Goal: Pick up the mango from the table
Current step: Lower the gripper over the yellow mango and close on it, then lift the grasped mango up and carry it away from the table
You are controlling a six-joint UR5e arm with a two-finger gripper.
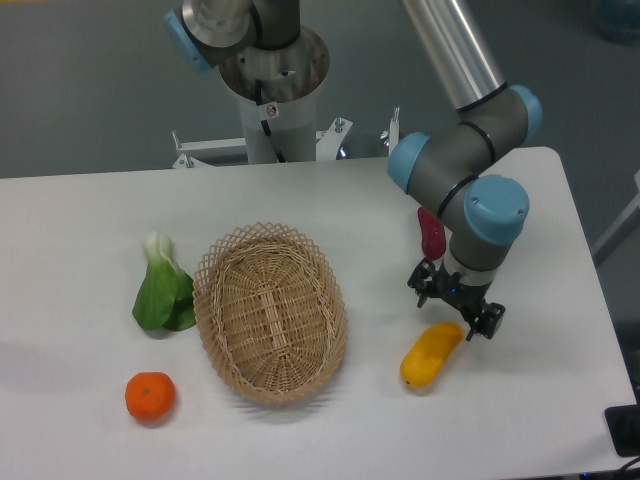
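Note:
The mango, a yellow-orange elongated fruit, lies on the white table toward the front right. My gripper hangs just above the mango's upper right end, its fingers spread open with nothing between them. The arm's wrist stands over it and covers part of the purple-red vegetable behind.
A wicker basket sits mid-table. A green leafy vegetable lies to its left and a round orange at the front left. The dark purple-red vegetable is just behind the gripper. The arm's base stands at the back.

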